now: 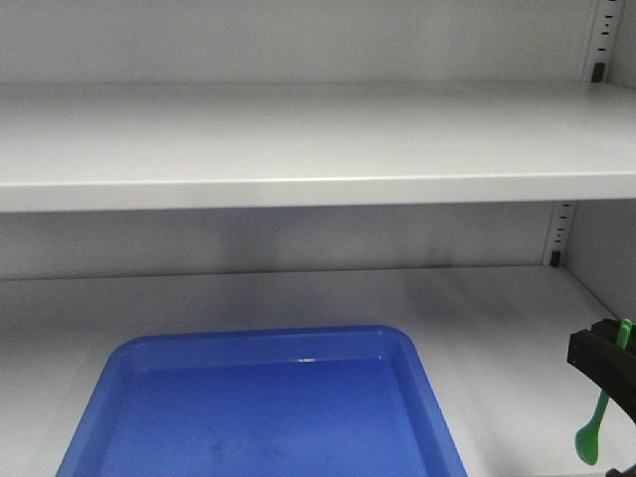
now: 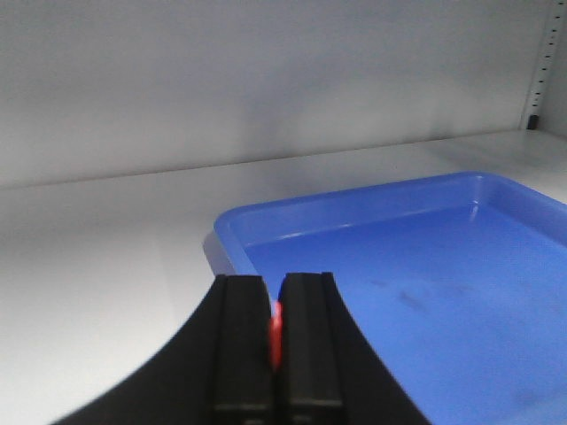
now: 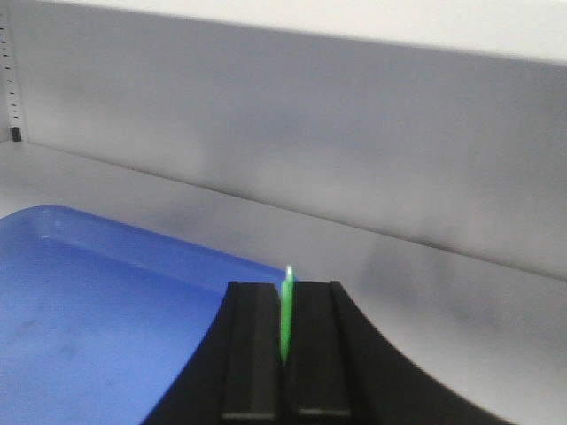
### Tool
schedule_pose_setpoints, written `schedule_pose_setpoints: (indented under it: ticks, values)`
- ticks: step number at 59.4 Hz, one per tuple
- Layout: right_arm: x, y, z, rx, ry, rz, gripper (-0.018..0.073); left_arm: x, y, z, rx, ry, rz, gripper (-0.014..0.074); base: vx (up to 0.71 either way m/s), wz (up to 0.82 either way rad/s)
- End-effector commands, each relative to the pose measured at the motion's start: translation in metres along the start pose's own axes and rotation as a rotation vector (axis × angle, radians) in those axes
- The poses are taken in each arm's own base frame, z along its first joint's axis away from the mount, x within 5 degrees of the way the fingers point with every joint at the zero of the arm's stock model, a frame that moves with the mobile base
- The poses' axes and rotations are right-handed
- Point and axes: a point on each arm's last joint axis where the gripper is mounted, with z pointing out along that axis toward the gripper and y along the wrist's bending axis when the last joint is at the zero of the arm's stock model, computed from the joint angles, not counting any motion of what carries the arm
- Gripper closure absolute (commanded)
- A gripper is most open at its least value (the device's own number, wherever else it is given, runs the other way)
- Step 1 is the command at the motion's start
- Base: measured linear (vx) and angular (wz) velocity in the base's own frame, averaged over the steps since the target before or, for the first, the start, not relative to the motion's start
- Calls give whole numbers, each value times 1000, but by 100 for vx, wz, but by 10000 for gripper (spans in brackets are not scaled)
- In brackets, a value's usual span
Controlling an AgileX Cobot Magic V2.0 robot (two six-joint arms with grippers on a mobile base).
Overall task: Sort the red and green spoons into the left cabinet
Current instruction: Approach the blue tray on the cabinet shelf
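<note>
I face the inside of the pale grey left cabinet (image 1: 298,149), with one wide shelf above and a lower shelf (image 1: 497,318) below. My right gripper (image 1: 601,358) enters at the right edge, shut on the green spoon (image 1: 592,427), whose bowl hangs down over the lower shelf. In the right wrist view the green spoon (image 3: 285,310) shows as a thin strip between the shut fingers (image 3: 257,345). My left gripper (image 2: 275,328) is shut on the red spoon (image 2: 275,332), of which only a red sliver shows between the pads. It sits at the near left corner of the blue tray.
A blue plastic tray (image 1: 129,373) lies on the lower shelf at the front centre, also seen as the tray (image 2: 425,266) and the tray (image 3: 89,292) in the wrist views. Slotted rails (image 1: 561,234) run up the right back corner. The upper shelf overhangs the lower space.
</note>
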Motion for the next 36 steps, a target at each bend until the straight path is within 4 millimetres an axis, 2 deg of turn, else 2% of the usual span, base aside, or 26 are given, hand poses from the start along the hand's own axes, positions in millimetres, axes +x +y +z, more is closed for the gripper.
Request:
schedule_pose_setpoints:
  ticks: [1,17,36]
  values:
    - [-18,-3,-3,29,-113,-11,564,-14,1,-1,-20,-84,-17,594,23,2]
    - [-16,-3,0,27,-96,-11,564,-14,1,-1,-20,-83,-17,594,15,1]
    - [-16,-3,-1,27,-98,-11,564,-14,2,0,-20,-78,-18,594,1,0]
